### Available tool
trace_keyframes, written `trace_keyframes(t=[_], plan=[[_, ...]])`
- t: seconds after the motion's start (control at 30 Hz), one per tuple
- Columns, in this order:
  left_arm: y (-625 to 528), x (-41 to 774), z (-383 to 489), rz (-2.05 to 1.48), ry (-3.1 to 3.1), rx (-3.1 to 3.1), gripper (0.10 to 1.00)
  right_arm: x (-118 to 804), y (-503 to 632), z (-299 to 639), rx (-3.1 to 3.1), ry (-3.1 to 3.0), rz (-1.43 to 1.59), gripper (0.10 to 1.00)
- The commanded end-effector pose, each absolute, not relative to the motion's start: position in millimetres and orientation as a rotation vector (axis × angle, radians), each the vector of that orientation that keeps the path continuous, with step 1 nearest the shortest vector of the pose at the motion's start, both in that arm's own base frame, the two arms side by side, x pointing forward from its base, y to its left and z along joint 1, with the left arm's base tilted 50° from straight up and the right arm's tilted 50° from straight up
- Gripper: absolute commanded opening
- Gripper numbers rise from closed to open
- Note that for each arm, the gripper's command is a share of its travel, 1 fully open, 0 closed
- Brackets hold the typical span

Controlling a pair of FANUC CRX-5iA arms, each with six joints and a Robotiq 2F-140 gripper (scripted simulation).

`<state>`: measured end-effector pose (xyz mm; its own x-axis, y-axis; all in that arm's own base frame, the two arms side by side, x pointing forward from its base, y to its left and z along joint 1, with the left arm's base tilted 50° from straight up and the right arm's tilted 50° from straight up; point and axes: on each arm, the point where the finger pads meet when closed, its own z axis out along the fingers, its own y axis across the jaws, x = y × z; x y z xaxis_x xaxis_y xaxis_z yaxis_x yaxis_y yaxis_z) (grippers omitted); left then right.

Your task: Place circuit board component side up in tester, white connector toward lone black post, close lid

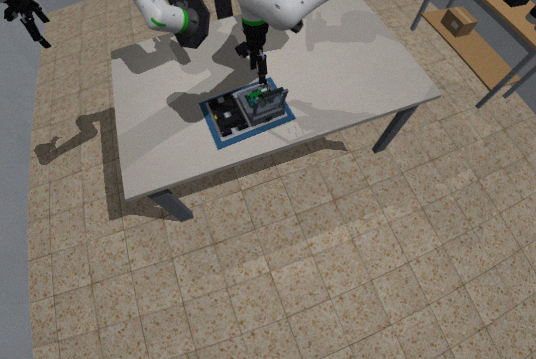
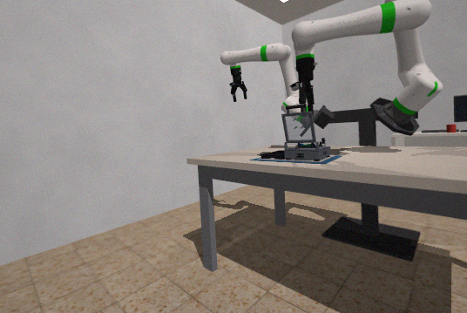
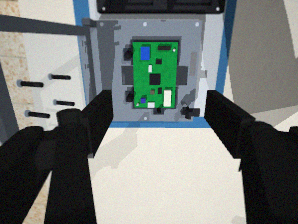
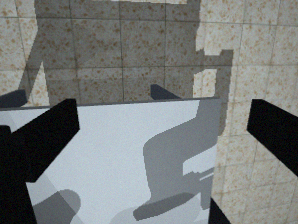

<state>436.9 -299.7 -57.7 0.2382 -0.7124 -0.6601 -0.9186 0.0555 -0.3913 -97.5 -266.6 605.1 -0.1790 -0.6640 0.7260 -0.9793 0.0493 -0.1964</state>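
in the tester [image 1: 261,116] [image 2: 301,153], the circuit board [image 1: 256,96] [image 3: 155,75] lies component side up, the white connector [image 3: 167,98] near its end on the side away from the tray [image 1: 228,118] [image 3: 161,5]. whether the pins pass through its holes: cannot tell. lid [image 1: 270,102] [image 2: 299,127] stands raised, with dark pegs [image 3: 31,84] on its inner face. tester sits beside the tray, both over the blue plate [image 1: 218,143] [image 2: 327,158] [image 3: 230,30]. left gripper [image 1: 259,79] [image 2: 307,108] [image 3: 159,102] above the tester, fingers pointing down, jaws apart, nothing between them. right gripper [image 1: 45,34] [image 2: 240,98] [image 4: 163,115] well away, off past the table [image 1: 350,77] [image 2: 392,167] [image 4: 115,145] edge, jaws wide open and empty.
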Motion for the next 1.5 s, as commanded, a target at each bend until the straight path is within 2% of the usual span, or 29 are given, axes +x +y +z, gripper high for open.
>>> trace_keyframes(t=[0.0, 0.47, 1.23, 1.27, 1.47], plan=[[-306.9, 434.0, -51.2, 0.322, 1.524, -1.705, 0.623, -98.1, -265.9, 606.0, 1.643, -1.889, 0.945, 1.000], [-348.7, 415.1, -13.0, 0.322, 1.525, -1.705, 0.623, -98.1, -265.9, 606.0, 1.643, -1.889, 0.945, 1.000], [-362.3, 409.0, -0.5, 0.322, 1.525, -1.705, 0.623, -98.1, -265.9, 606.0, 1.643, -1.889, 0.945, 1.000], [-362.3, 409.0, -0.5, 0.322, 1.525, -1.705, 0.369, -98.1, -265.9, 606.0, 1.643, -1.889, 0.945, 1.000], [-362.3, 409.0, -0.5, 0.322, 1.525, -1.705, 0.369, -98.1, -265.9, 606.0, 1.643, -1.889, 0.945, 1.000]])
